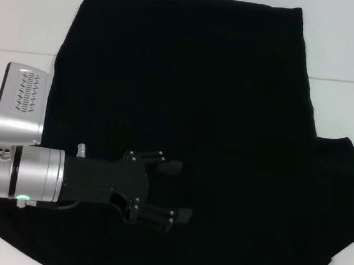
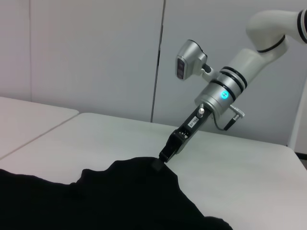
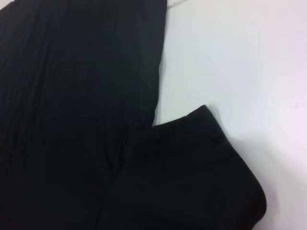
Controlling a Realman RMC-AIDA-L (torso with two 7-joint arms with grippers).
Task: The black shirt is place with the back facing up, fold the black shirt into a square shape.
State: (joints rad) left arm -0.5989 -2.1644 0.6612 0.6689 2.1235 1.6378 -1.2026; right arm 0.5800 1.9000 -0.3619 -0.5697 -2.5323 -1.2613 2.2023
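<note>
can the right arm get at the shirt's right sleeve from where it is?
Probably yes. The right gripper already meets the black shirt at that sleeve's edge, with only bare white table beyond it.

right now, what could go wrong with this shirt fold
1. The left end effector sits open over the flat body of the black shirt, away from any edge; closing there would probably bunch the cloth instead of catching a clean fold line.
2. The right end effector meets a raised peak of cloth at the shirt's edge. A pull from that single point may drag or skew the whole shirt on the table.
</note>
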